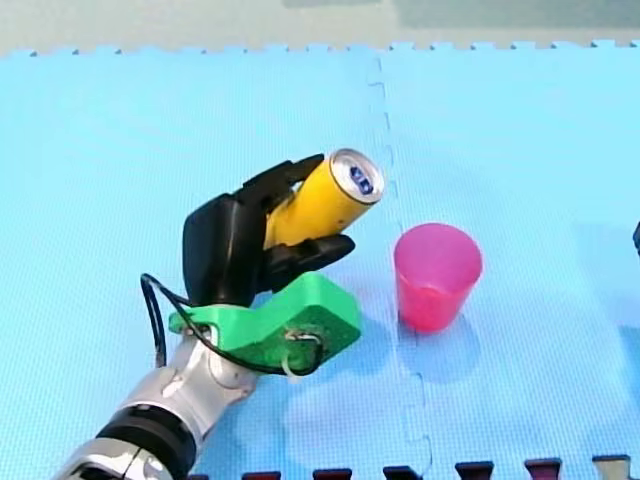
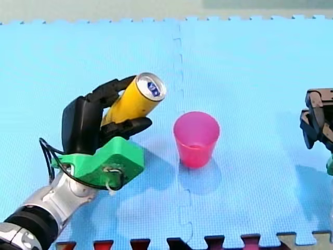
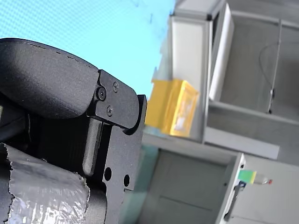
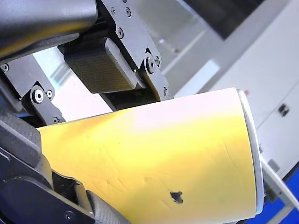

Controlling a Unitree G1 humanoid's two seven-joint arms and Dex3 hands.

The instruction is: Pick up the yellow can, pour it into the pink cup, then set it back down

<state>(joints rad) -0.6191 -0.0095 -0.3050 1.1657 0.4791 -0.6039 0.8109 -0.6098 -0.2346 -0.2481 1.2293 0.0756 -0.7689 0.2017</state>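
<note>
L hand (image 1: 262, 235) comes in from lower left over the blue mat (image 1: 520, 130), fingers (image 1: 312, 252) wrapped tight round the can (image 1: 318, 203): across the top of the body and under it, w/ the base sunk into the palm. Can is held off the mat, tilted steeply, silver top end pointing up and to the right, toward the cup (image 1: 437, 275). Top end sits left of the cup's rim and apart from it, not over the mouth. Cup stands upright on the mat, just right of the seam between two mat tiles, near the L hand but not touching it. Inside of cup looks plain pink; contents can't be told. Green block (image 1: 295, 320) sits at the L wrist below the hand, w/ a black cable (image 1: 152, 310) looping off its left side. Second wrist view, close up: can's yellow wall (image 4: 154, 158) lies across the frame w/ a small dark mark on it, and a black ribbed pad (image 4: 98, 65) shows above it. R hand (image 2: 317, 119) is at the far right edge of the mat, well apart from cup and can, holding nothing; open or closed can't be told.
</note>
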